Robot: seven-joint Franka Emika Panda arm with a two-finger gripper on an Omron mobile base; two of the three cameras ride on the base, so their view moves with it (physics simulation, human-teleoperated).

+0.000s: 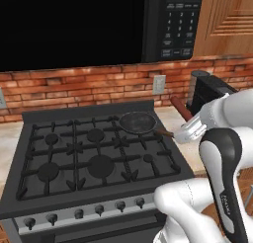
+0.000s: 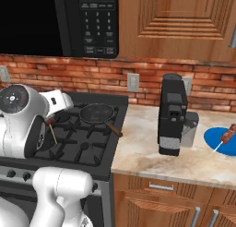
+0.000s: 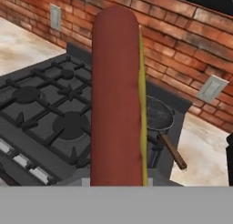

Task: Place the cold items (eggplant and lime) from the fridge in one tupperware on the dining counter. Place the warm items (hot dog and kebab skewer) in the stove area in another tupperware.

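- The white arm rises beside the front right corner of the stove (image 1: pixel 99 158), elbow bent high.
- Its forearm reaches out level above the stove's right edge.
- The gripper (image 1: pixel 185 119) is clamped on the hot dog (image 3: pixel 116 95), which stands lengthwise along the hand, held up off the stove.

Smooth glossy hot dog (image 3: pixel 116 95), rough brick wall (image 3: pixel 182 45)

A long reddish-brown hot dog (image 3: pixel 116 95) is showing a thin yellow stripe down one side. The black gas stove (image 1: pixel 94 153) is sitting against a red-brick wall (image 2: pixel 138 80). A round blue plate (image 2: pixel 216 145) is lying on the beige marbled stone counter (image 2: pixel 152 157).
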